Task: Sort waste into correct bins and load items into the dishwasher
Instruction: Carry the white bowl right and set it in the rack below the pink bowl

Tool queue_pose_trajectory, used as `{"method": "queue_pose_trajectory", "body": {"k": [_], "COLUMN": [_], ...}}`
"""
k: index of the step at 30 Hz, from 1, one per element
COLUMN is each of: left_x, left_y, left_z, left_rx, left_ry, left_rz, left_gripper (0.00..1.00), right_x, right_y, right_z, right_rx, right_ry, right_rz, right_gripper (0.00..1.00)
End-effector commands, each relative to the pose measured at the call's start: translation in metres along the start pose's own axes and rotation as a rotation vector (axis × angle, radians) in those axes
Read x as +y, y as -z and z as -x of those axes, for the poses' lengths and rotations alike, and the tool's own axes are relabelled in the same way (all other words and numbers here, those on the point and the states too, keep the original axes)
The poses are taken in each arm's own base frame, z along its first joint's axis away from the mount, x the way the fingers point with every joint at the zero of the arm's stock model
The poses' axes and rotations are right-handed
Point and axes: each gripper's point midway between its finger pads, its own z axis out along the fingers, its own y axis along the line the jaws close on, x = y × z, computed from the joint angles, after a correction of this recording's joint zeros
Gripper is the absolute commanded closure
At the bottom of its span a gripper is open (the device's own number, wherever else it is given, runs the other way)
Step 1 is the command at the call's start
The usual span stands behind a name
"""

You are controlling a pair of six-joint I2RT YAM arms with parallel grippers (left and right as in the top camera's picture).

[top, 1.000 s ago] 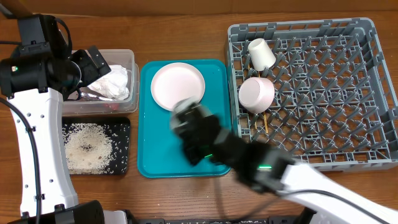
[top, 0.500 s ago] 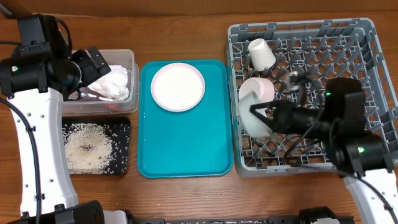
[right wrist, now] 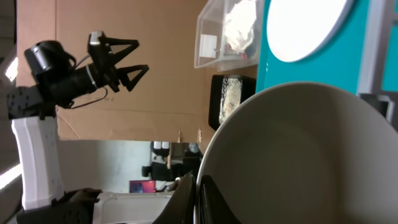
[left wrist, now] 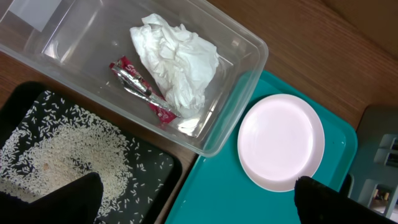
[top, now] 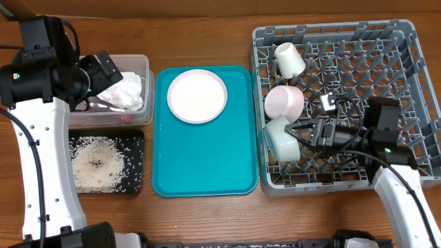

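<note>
The right gripper [top: 295, 134] is closed on the rim of the white bowl [top: 280, 142], one finger on each side of the wall; the right wrist view shows the fingers [right wrist: 186, 196] pinching the rim edge, with the bowl's interior filling most of the frame. The white bowl is tipped on its side in the front-left section of the dish rack [top: 331, 26], just in front of the pale bowl [top: 284, 102], which also stands on edge among the pegs. The white cup [top: 289, 59] lies tilted in the rack's rear-left corner. The left gripper [top: 103, 79] is fully open and holds nothing; it hangs above the clear tub [top: 131, 60]. Tub contents, seen from the left wrist, are the crumpled napkin [left wrist: 177, 65] and the red wrapper [left wrist: 140, 87], touching each other. The black tray [left wrist: 155, 168] sits just in front of the tub and carries the loose rice [left wrist: 68, 155] spread over its floor. The pink plate [top: 197, 96] rests flat on the rear part of the teal tray [top: 200, 158], between the tub and the rack.
</note>
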Motion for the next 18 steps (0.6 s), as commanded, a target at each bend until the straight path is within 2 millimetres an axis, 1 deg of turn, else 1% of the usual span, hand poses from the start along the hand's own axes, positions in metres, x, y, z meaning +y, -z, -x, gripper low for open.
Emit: {"method": "queue_pose_trajectory", "body": {"k": [1, 5, 9, 11, 14, 18], "left_x": [-0.001, -0.001, -0.001, -0.001, -0.001, -0.001], "left_y": [0.004, 0.004, 0.004, 0.004, 0.004, 0.004], "left_z": [0.004, 0.004, 0.004, 0.004, 0.004, 0.004], "left_rx": [-0.018, -0.018, -0.018, -0.018, -0.018, -0.018], "left_ry": [-0.014, -0.014, -0.014, -0.014, -0.014, -0.014], "left_rz": [-0.001, -0.001, -0.001, -0.001, -0.001, -0.001], "left_gripper": [0.0, 0.0, 0.0, 0.0, 0.0, 0.0], "right_x": [-0.008, -0.021, -0.041, -0.047, -0.051, -0.058], "right_y": [-0.003, -0.005, -0.006, -0.004, 0.006, 0.027], "right_z": [-0.002, -0.001, -0.005, -0.005, 0.003, 0.018], "right_rx": [0.026, 0.029, 0.016, 0.003, -0.043, -0.131], "right_ry": [-0.031, -0.075, -0.121, -0.136, -0.147, -0.164], "right_rz": [0.023, 0.007, -0.04, -0.05, -0.056, -0.065], "right_gripper": [0.96, 0.96, 0.96, 0.96, 0.96, 0.95]}}
